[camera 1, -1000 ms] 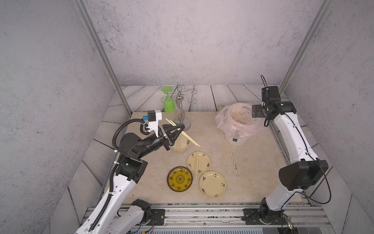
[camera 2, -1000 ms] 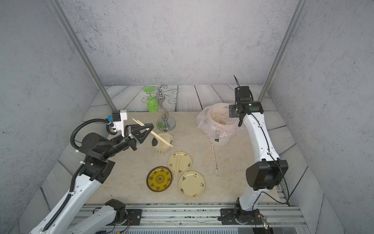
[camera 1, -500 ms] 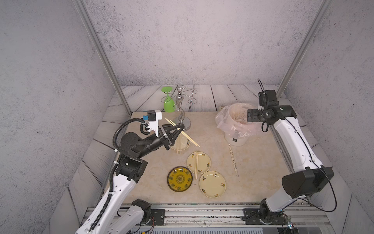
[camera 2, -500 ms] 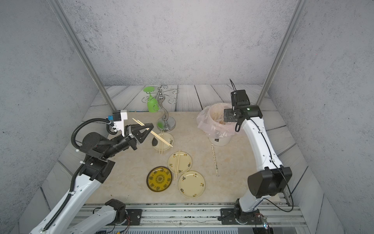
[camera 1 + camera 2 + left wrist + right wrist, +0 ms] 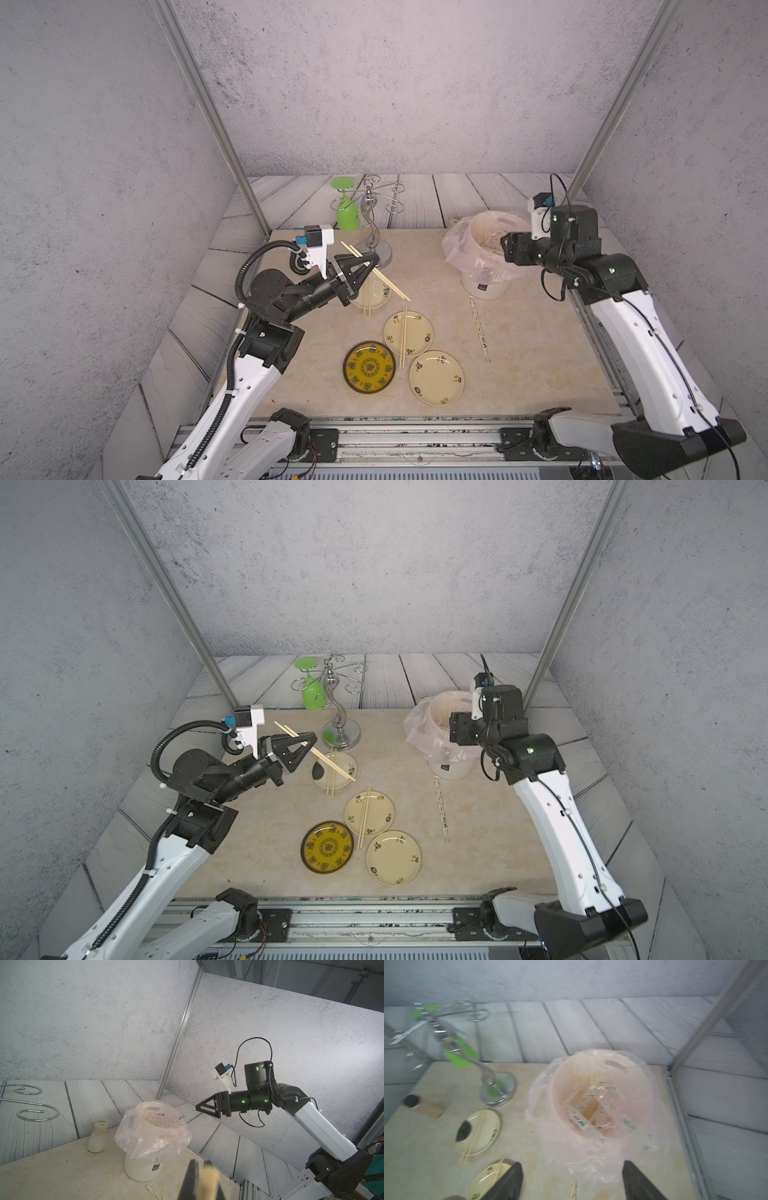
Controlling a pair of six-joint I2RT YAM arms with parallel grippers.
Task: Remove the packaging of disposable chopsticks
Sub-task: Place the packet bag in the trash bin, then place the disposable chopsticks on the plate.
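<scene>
- This is a robotics lab test cell rather than a real dining room. Grey speckled wall panels [image 5: 374, 83] close it in, joined by bare aluminium posts [image 5: 206, 112].
- In the left wrist view, dark framework [image 5: 311, 972] shows above the panels' top edge.
- Flat sheets with a wood-plank pattern [image 5: 419, 199] slope up from the beige tabletop [image 5: 540, 353] to the panels.
- The left arm [image 5: 245, 374] and right arm [image 5: 640, 345] are mounted on a metal rail [image 5: 415, 434] along the tabletop's near edge, and a corrugated cable hose [image 5: 244, 270] is exposed.
- Plates [image 5: 436, 378], disposable chopsticks [image 5: 403, 338], a wire glass rack [image 5: 374, 232] and a lined bin [image 5: 484, 289] look like staged props.
</scene>
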